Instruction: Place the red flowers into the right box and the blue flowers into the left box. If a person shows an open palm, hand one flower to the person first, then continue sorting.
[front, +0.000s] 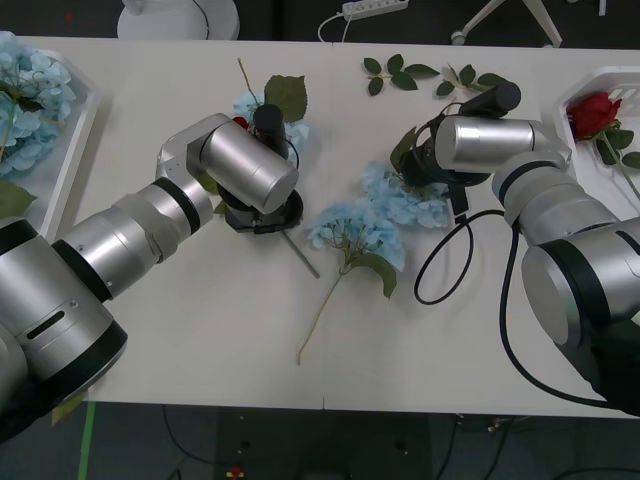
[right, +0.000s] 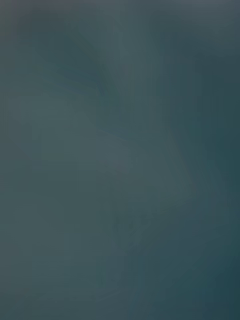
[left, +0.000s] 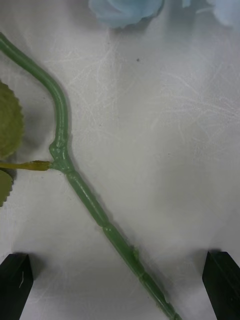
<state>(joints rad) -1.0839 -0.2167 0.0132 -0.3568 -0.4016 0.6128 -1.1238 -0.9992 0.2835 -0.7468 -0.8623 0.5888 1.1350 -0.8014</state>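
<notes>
Front view
- Landmark: pale-blue fluffy artificial hydrangea (front: 350, 230) lying loose at mid-table, thin stem trailing toward the robot.
- Left gripper (front: 262, 212): just left of the landmark, pointed down at the white table (front: 200, 330).
- Deep-red artificial rose bloom (front: 240, 122): beyond and left of the landmark, peeping out beside the left wrist against a second blue cluster (front: 297, 131); thin stem end (front: 303, 258) poking out from under the gripper toward the landmark.
- Right gripper (front: 420, 168): just right of the landmark, low over a third blue cluster (front: 408, 197); grip state cannot be told.
- Left white box (front: 72, 160): far left of the landmark, holding blue flowers (front: 30, 90), number not clear.
- Right white box (front: 590, 82): far right of the landmark, one red rose (front: 597, 112) inside.
- Count: two red roses; three blue clusters loose on the table; two bloomless green leaf sprigs (front: 400, 72) beyond the landmark.

Right wrist view
- Nothing distinguishable, only a murky teal blur.

Left wrist view
- Black fingers (left: 17, 285): spread wide, released, gripping nothing.
- Ribbed green plastic stem (left: 85, 195): flat on the table, long axis slanting through the gap, nearer one finger than the other; likely the rose's.
- Deciding relation: stem directly below and between the fingers, crossing their closing line at a slant, so a short descent and squeeze probably suffice.
</notes>
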